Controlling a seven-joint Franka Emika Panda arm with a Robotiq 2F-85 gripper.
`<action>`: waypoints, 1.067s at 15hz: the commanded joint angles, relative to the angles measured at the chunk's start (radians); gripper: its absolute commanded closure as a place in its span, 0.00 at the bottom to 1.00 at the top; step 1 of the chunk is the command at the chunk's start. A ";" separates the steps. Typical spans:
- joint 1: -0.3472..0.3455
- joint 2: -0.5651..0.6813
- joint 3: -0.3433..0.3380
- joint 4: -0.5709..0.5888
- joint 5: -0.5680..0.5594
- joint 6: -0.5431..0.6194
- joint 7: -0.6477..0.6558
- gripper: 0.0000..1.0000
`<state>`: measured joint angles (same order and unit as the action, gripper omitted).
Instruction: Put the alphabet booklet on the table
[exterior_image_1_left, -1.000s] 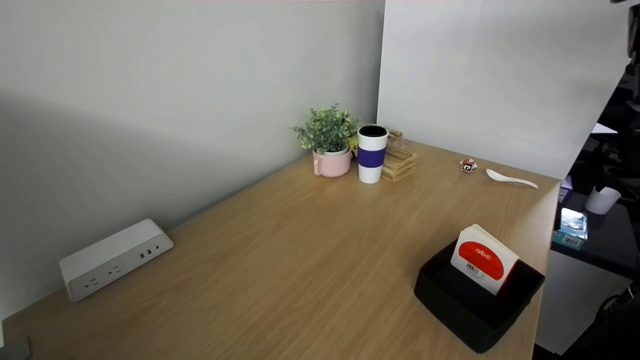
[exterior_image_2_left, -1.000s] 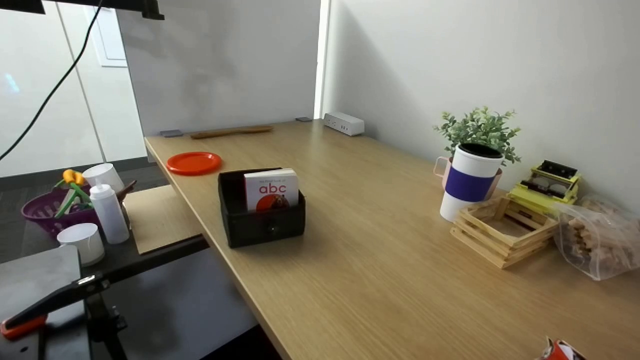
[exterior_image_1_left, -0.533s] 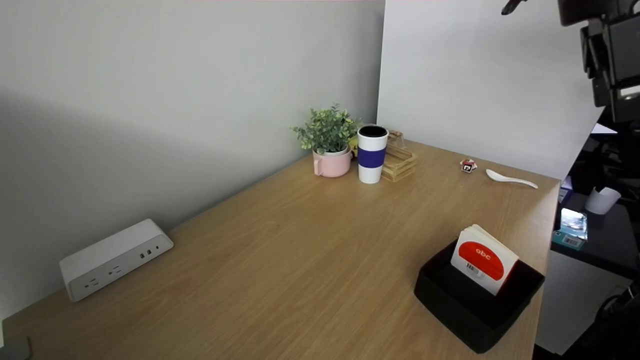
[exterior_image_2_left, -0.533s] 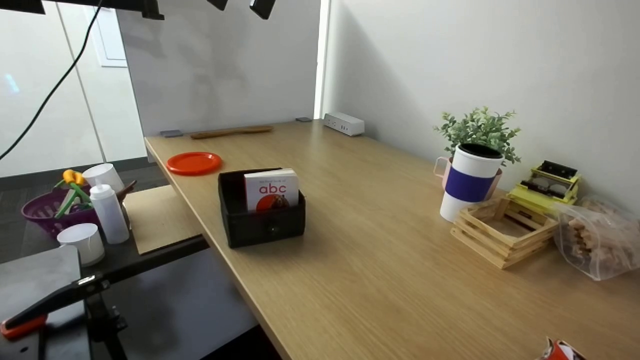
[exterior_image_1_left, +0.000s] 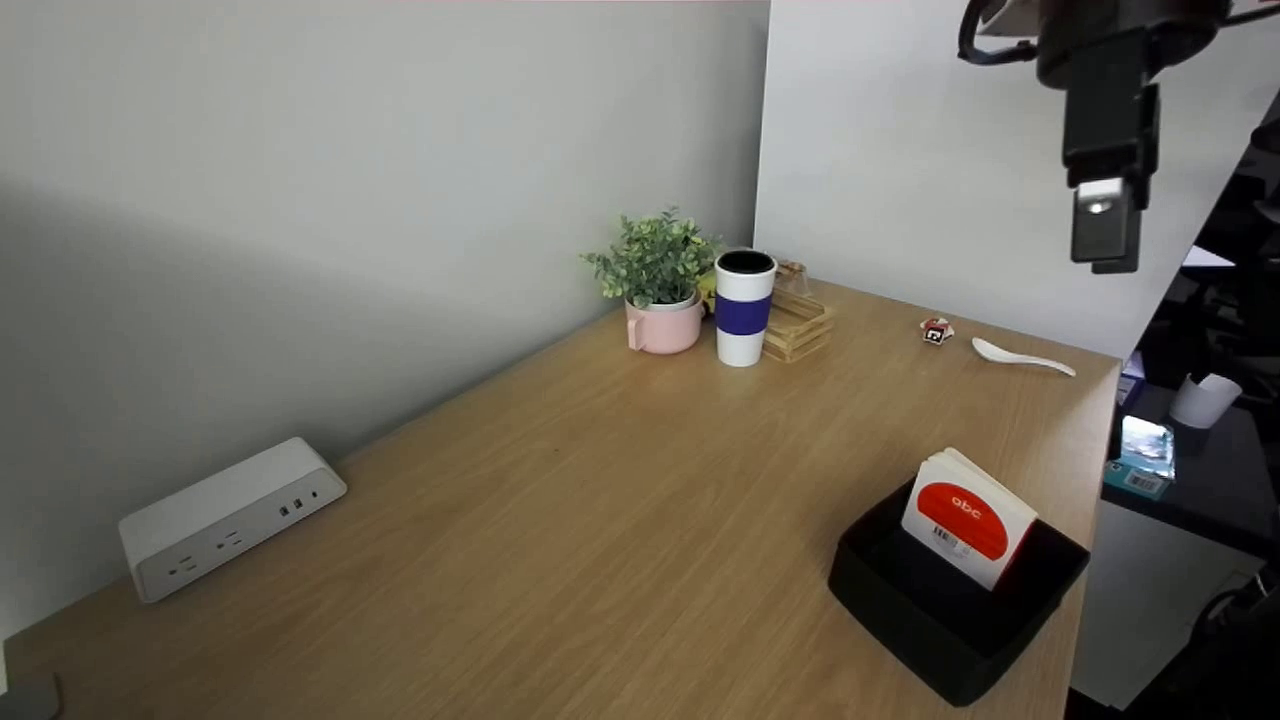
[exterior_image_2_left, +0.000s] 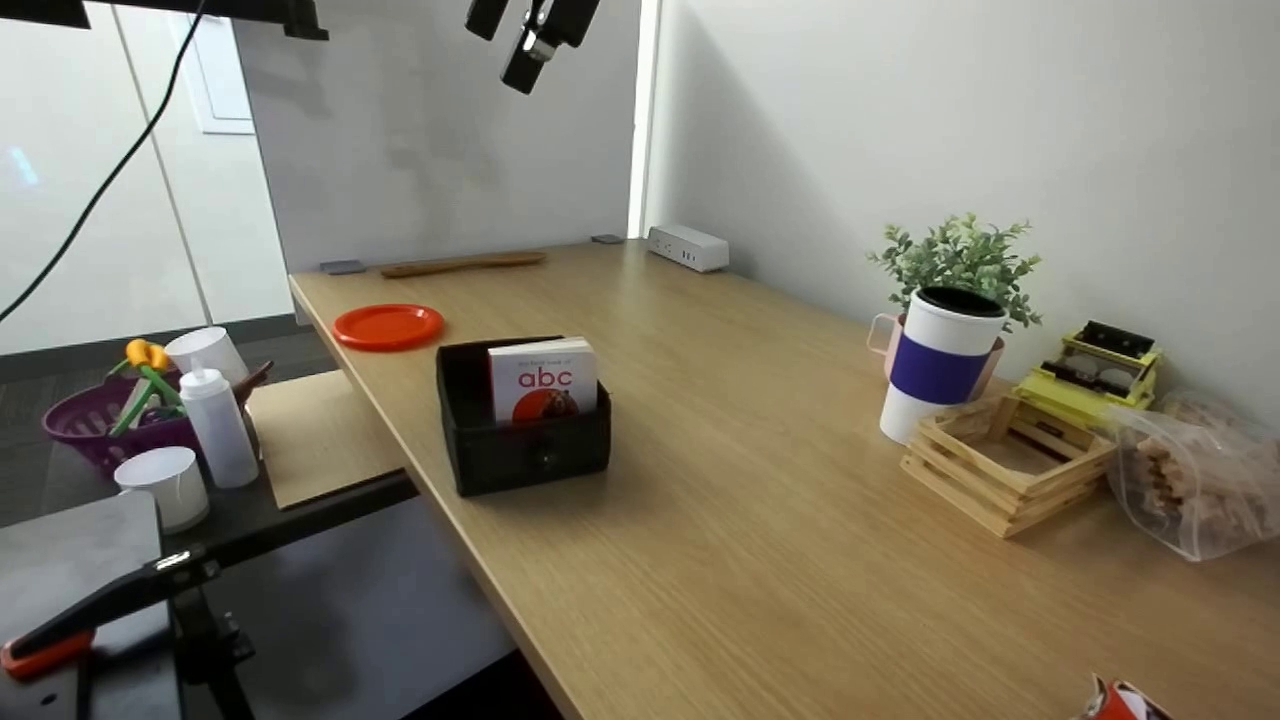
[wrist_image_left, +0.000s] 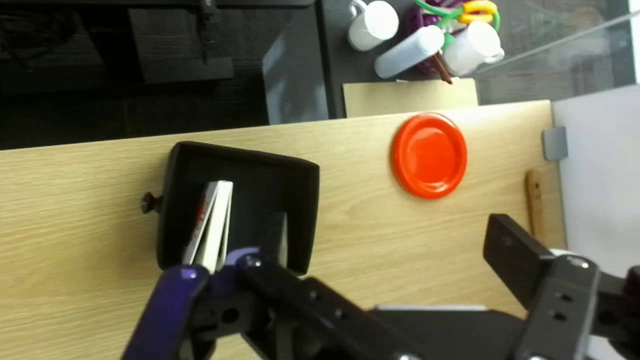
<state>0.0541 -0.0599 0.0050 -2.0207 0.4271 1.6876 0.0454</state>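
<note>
Gripper (wrist_image_left: 389, 237) is noted above the table (exterior_image_2_left: 750, 560), its fingers set wide apart, and the alphabet booklet (exterior_image_2_left: 545, 382) (cover marked "abc") is found standing on edge inside the black box (exterior_image_2_left: 505, 458), itself resting near the table's edge.

end effector (wrist_image_left: 391, 235) | spread wide | held aloft | pointing downward
</note>
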 joint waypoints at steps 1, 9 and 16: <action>-0.010 -0.025 0.009 -0.100 0.098 0.161 0.076 0.00; -0.021 -0.044 0.005 -0.201 -0.003 0.219 0.291 0.00; -0.016 -0.018 0.009 -0.174 -0.001 0.203 0.257 0.00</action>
<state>0.0477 -0.0778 0.0057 -2.1967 0.4259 1.8929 0.3027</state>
